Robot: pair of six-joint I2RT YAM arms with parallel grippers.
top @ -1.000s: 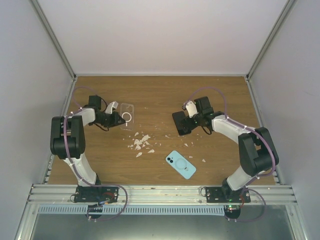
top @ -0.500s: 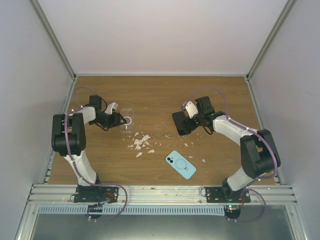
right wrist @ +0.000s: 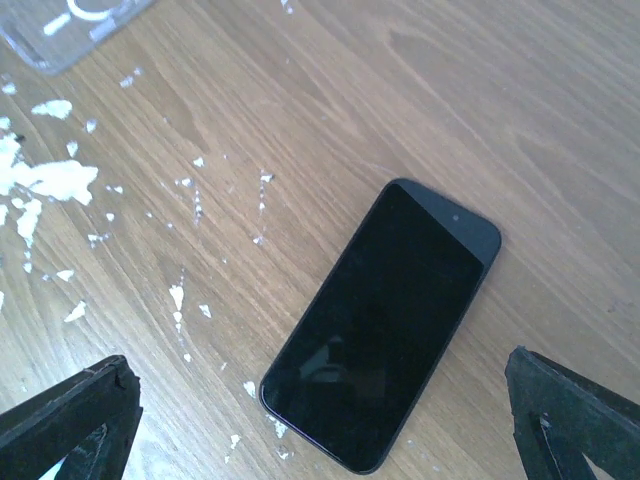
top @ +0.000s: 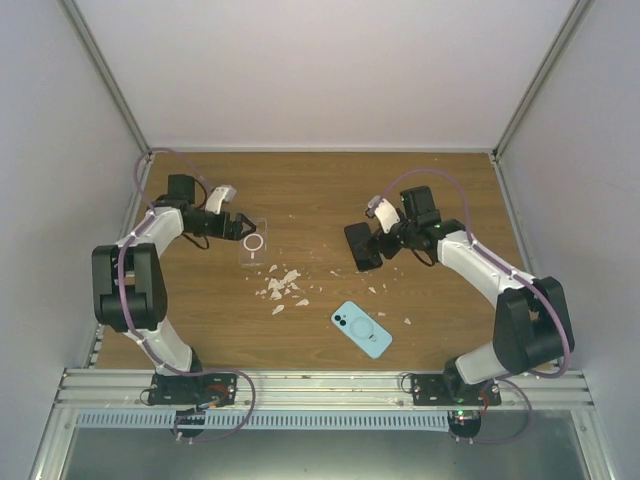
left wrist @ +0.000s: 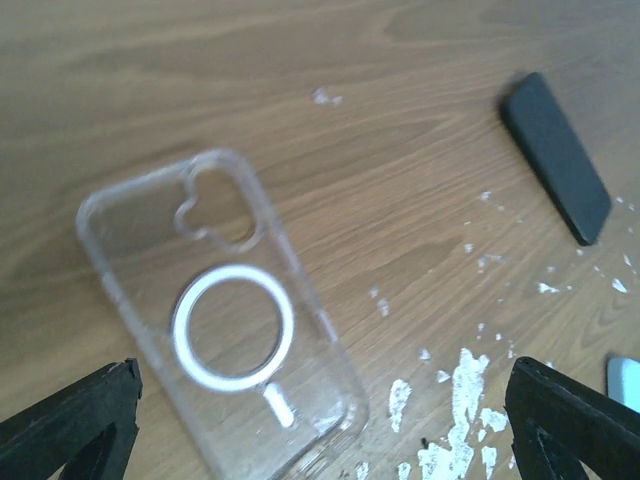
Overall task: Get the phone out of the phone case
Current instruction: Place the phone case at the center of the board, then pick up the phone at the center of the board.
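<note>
The clear phone case (top: 253, 243) lies flat and empty on the wooden table, its white ring facing up. In the left wrist view the case (left wrist: 215, 310) sits below and between my open left gripper (left wrist: 320, 400), untouched. My left gripper (top: 238, 225) hovers just left of the case. The black phone (top: 362, 246) lies screen up, apart from the case, to its right. In the right wrist view the phone (right wrist: 385, 325) rests under my open right gripper (right wrist: 320, 400), with neither finger on it. My right gripper (top: 380, 238) hangs above the phone.
A light blue phone (top: 361, 329) with a ring on its back lies near the front middle. White flakes (top: 282, 285) are scattered between the case and the blue phone. The table is walled at the back and both sides.
My left gripper has opened and let go of the clear case, then risen. The case now lies flat. My right arm has pulled slightly back from the black phone.
</note>
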